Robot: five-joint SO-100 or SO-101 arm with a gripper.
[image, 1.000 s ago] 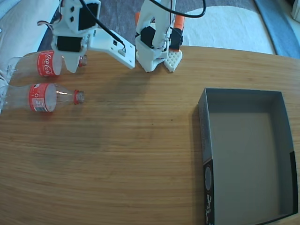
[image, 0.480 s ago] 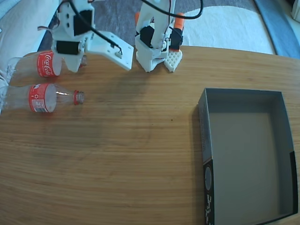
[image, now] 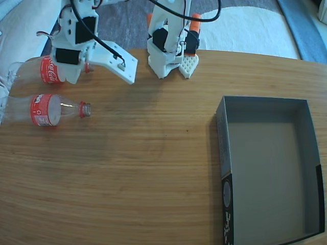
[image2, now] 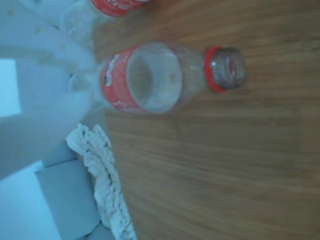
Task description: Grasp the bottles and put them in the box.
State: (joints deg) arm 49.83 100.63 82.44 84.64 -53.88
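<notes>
Two clear bottles with red labels lie side by side at the table's left in the fixed view, mouths pointing right: the far bottle (image: pixel 38 70) and the near bottle (image: pixel 47 108). My white gripper (image: pixel 100 78) hangs over the far bottle's neck. It is shut on nothing. The wrist view shows one bottle (image2: pixel 150 77) lying on the wood and a second bottle's label (image2: pixel 117 5) at the top edge. A blurred white finger (image2: pixel 42 75) fills its left side. The grey box (image: pixel 220 133) stands at the right with nothing in it.
The arm's white base (image: pixel 168 53) is clamped at the table's far edge. Bare wood lies between the bottles and the box. A crumpled white cloth (image2: pixel 102 175) shows beyond the table edge in the wrist view.
The gripper head has shifted left and tilted, with its shut jaws swinging down and left over the far bottle's neck. Both bottles have nudged slightly left.
</notes>
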